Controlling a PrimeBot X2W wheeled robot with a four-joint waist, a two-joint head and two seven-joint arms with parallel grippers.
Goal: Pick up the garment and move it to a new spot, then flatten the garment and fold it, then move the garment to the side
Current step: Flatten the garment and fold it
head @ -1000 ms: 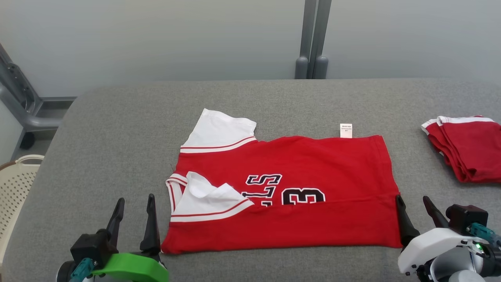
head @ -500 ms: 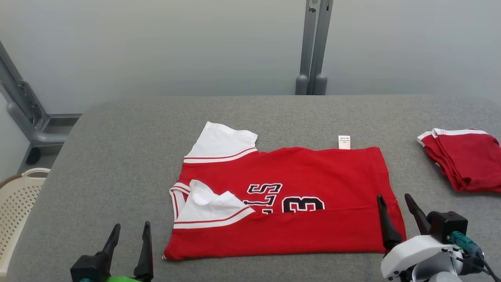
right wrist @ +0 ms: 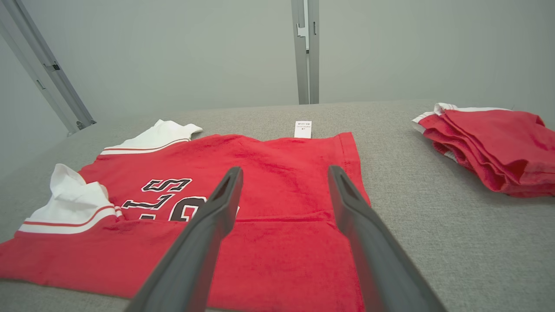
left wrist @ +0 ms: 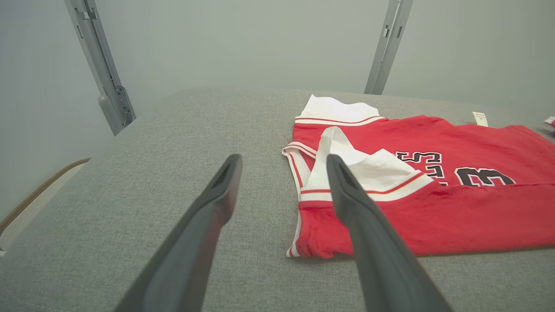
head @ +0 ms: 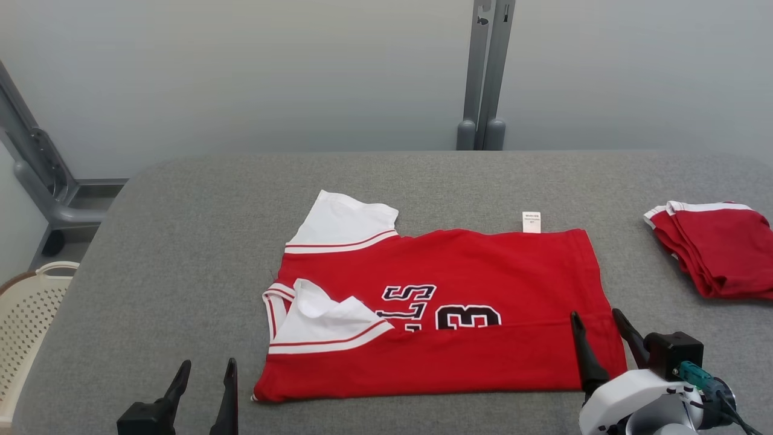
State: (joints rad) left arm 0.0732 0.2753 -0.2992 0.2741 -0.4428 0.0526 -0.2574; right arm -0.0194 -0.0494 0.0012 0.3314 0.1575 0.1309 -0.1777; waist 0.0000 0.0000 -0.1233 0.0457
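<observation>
The garment (head: 459,284) is a red jersey with white sleeves and black lettering. It lies flat on the grey table (head: 193,241), its near long edge folded up over the front, also seen in the left wrist view (left wrist: 433,160) and the right wrist view (right wrist: 269,182). My left gripper (head: 205,365) stands open near the table's front edge, just left of the jersey's near left corner. My right gripper (head: 598,317) is open above the jersey's near right corner, holding nothing.
A folded stack of red garments (head: 718,248) sits at the table's right edge, also in the right wrist view (right wrist: 490,143). A cream perforated basket (head: 24,314) stands off the table's left side. A grey post (head: 483,72) rises behind the table.
The head camera has tilted up, so the whole scene sits lower. My right gripper has shifted left over the jersey's near right corner. Both grippers stay open and the jersey has not moved.
</observation>
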